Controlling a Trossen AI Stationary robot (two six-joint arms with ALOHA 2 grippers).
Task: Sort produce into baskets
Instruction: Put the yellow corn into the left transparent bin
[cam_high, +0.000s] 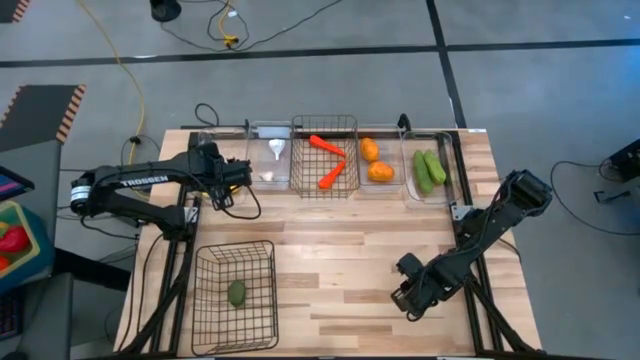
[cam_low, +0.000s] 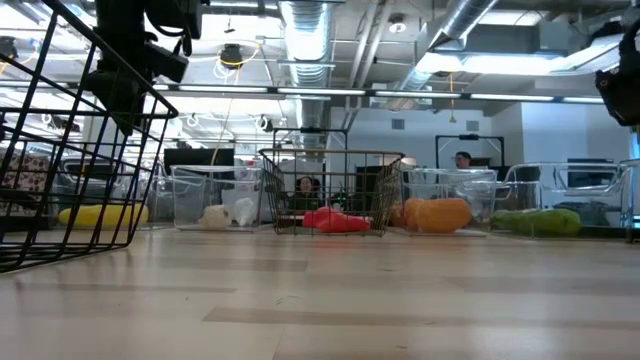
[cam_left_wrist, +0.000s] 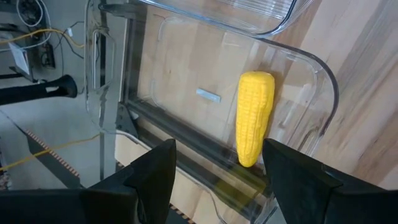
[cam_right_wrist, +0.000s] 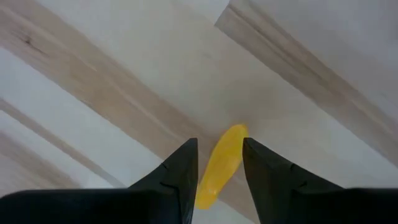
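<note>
1. The right gripper (cam_right_wrist: 219, 171) is sitting down at the near right of the table (cam_high: 340, 250), its jaws narrowed around a small yellow piece (cam_right_wrist: 222, 163) lying flat on the wood. Can't tell if they're actually pinching it yet.
2. That piece is looking light, smooth and probably slippery, so I'd grab it across the middle.
3. The left gripper (cam_left_wrist: 217, 165) is hanging open and empty over a clear bin (cam_left_wrist: 311, 68) with a toy corn cob (cam_left_wrist: 254, 116) in it.

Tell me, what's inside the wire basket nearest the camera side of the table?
Only a dark green avocado lies in that wire basket; nothing else shows through its mesh.
</note>
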